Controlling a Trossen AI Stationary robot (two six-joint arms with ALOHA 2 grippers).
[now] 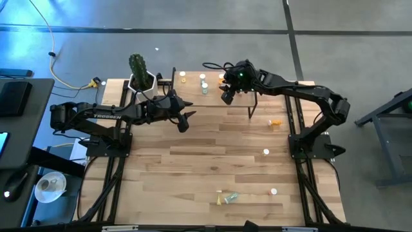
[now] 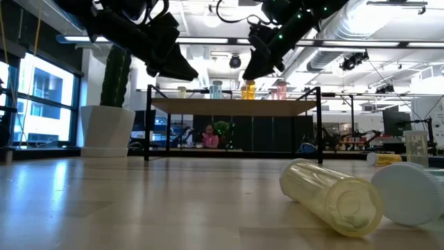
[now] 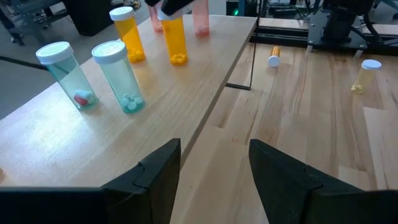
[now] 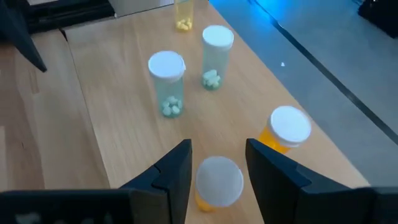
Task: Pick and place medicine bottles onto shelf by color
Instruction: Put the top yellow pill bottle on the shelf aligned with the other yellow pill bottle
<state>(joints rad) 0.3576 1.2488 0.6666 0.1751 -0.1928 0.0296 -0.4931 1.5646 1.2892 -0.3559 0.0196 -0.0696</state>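
Right gripper [image 4: 217,163]: poised over the shelf [image 1: 212,98], fingers spread either side of an orange bottle [image 4: 218,182] standing upright between them; contact not discernible, judged just set down or about to be taken.
Left gripper [image 3: 214,177]: fingers apart, nothing between them, held beside the shelf edge.
Done: two green bottles [image 4: 166,82] beyond the right fingertips, second orange bottle [image 4: 285,132] just beside, yellow one [image 4: 183,14] farther off; pink ones seen at the shelf's far end.
Left: several bottles lying on the table [image 1: 193,174], well in front of the grippers, e.g. yellow one [image 2: 331,195].
Look: clear tinted bodies, white caps, pills inside.
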